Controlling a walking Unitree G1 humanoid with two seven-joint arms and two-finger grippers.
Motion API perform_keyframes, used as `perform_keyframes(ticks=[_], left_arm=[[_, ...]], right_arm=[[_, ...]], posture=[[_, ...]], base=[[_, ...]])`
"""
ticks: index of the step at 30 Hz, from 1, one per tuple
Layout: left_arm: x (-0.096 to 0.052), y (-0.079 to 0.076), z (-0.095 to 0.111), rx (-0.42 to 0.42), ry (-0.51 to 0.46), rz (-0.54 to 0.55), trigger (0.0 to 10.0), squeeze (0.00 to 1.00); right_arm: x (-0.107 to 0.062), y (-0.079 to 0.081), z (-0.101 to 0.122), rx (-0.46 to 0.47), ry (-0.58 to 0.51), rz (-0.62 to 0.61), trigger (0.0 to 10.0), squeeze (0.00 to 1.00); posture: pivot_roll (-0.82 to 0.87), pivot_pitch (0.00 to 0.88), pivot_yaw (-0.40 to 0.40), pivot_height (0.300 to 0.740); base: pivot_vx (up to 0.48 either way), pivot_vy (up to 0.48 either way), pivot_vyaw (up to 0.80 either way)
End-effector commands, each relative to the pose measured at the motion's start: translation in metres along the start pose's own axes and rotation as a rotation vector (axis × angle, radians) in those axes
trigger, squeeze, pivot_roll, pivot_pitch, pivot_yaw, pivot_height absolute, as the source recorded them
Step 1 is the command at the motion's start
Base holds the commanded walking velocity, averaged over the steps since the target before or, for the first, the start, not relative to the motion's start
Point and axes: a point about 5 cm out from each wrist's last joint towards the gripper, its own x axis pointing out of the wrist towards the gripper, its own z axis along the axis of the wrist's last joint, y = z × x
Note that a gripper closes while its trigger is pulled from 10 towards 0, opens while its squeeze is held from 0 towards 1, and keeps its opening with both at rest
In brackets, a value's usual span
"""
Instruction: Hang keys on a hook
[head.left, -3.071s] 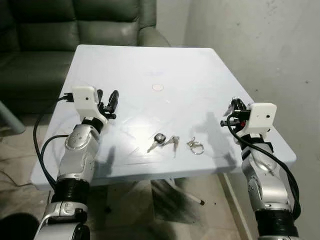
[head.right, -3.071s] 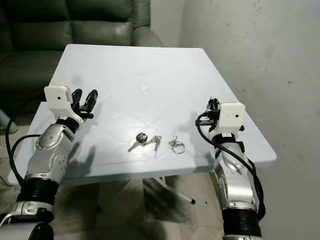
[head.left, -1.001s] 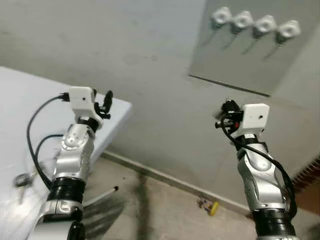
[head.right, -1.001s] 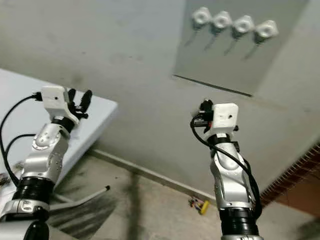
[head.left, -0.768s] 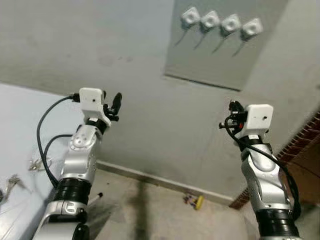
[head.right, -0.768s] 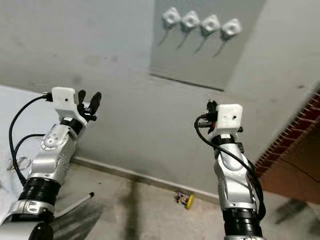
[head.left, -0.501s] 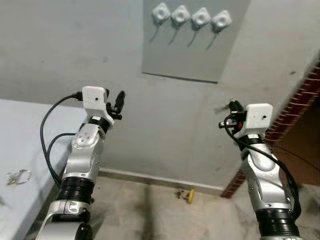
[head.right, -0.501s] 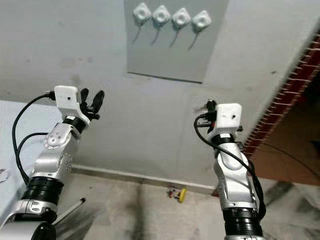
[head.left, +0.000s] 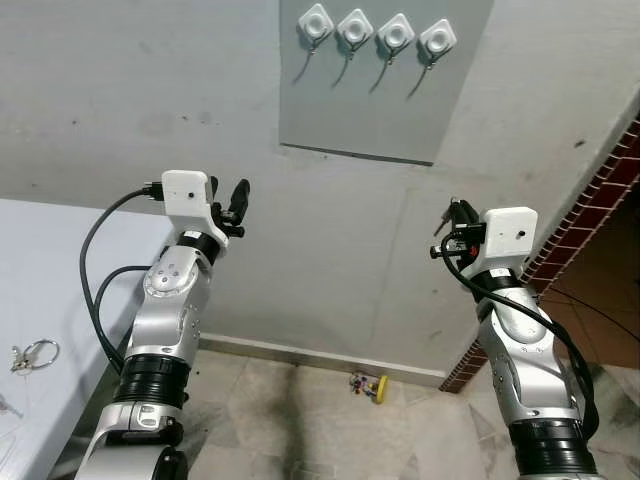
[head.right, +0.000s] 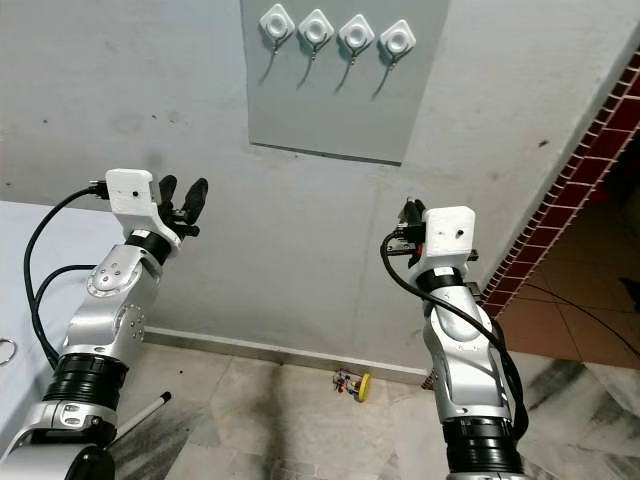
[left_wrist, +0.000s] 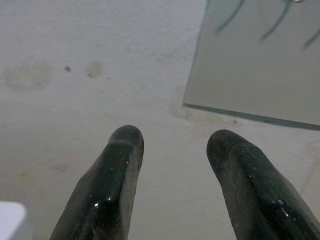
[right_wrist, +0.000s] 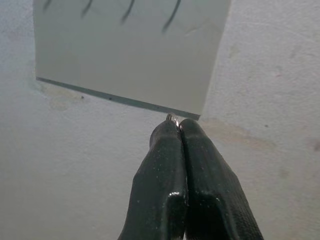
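Facing four hooks (head.left: 378, 32) on the wall, the right hand (right_wrist: 177, 123) pinches a key ring (right_wrist: 171, 118); the left hand (left_wrist: 172, 142) gapes.

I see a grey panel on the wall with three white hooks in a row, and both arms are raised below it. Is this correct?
Not quite: the grey panel carries four white hooks in a row, not three, as the left eye view shows. The rest holds: the left gripper and the right gripper are both raised below it.
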Motion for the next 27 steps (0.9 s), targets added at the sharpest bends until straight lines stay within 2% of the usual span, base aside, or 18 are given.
perform_keyframes(ticks=[1,27], left_arm=[[0.0017,0.0027,0.0041,-0.006,-0.005,0.011,10.0,0.0],[0.0023,0.0024,0.0047,-0.015,-0.005,0.013,10.0,0.0]], right_arm=[[-0.001,-0.0011,0.0035,-0.008,-0.013,0.003,10.0,0.0],[-0.0005,0.0018,0.0024,-0.028,-0.007,0.03,10.0,0.0]], posture=[[-0.16,0.019,-0.03,0.74],[-0.16,0.007,-0.036,0.74]], base=[[0.0,0.0,0.0],[0.375,0.0,0.0]])
